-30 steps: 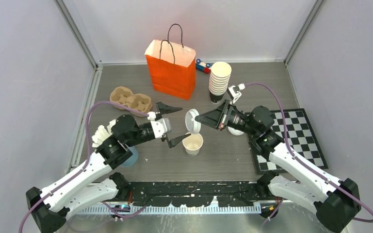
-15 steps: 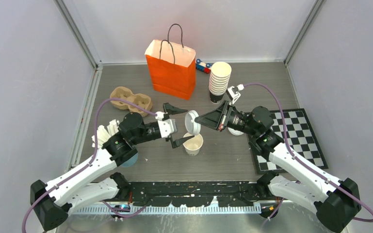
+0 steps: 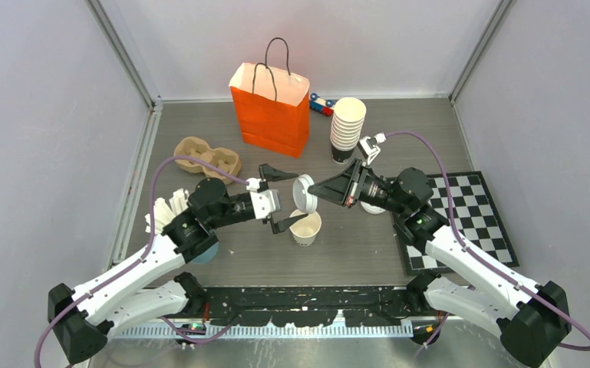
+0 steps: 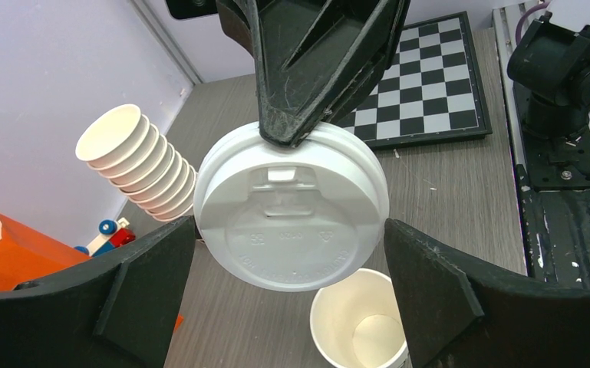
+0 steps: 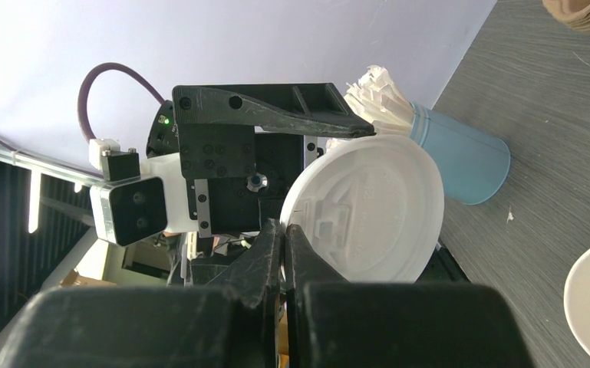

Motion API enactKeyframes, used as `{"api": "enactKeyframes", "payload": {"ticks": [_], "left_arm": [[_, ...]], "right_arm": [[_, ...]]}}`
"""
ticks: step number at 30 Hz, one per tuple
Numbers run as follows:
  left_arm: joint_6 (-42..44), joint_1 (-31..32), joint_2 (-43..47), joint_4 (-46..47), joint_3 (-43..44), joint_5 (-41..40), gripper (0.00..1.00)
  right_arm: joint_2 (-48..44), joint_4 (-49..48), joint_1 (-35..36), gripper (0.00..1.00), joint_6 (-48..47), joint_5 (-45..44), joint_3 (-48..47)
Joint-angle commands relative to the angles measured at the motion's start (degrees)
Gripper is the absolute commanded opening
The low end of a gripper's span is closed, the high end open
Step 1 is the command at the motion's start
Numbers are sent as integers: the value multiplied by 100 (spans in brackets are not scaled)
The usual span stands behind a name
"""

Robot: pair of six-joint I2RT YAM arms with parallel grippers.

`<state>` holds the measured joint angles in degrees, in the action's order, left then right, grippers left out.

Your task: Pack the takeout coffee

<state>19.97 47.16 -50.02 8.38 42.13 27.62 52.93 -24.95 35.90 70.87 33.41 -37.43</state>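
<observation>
On the worktop (image 3: 353, 257) the orange bag (image 3: 272, 115) stands well behind the open cup (image 3: 305, 228). Reaching in from the cup's left, the left gripper (image 3: 300, 196) has its jaws spread wide either side of the lid (image 5: 368, 207). From the cup's right, the right gripper (image 5: 282, 230) is pinched tight on the lid's rim. The lid hangs on edge just above the cup.

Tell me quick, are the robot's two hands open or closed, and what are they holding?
Left gripper: open, fingers on either side of the lid.
Right gripper: closed, pinching the lid's rim.
</observation>
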Motion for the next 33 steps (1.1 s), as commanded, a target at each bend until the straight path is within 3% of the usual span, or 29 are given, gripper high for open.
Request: {"api": "enactKeyframes", "payload": {"ticks": [1,9,19,27,33], "left_arm": [[96,22,1,437,190,1,94],[104,22,-43,530,190,-20,97],[131,22,-68,419,190,93,88],[-12,22,-43,4,286,27,82],[-354,22,-10,-905,478,-419,79]], "right_arm": [[2,-187,26,6,54,104,12],[101,-170,29,6,67,141,-13],[82,-153,29,8,35,125,21],[-54,298,29,22,-183,-100,32],[-702,1579,16,40,-804,-906,-52]]}}
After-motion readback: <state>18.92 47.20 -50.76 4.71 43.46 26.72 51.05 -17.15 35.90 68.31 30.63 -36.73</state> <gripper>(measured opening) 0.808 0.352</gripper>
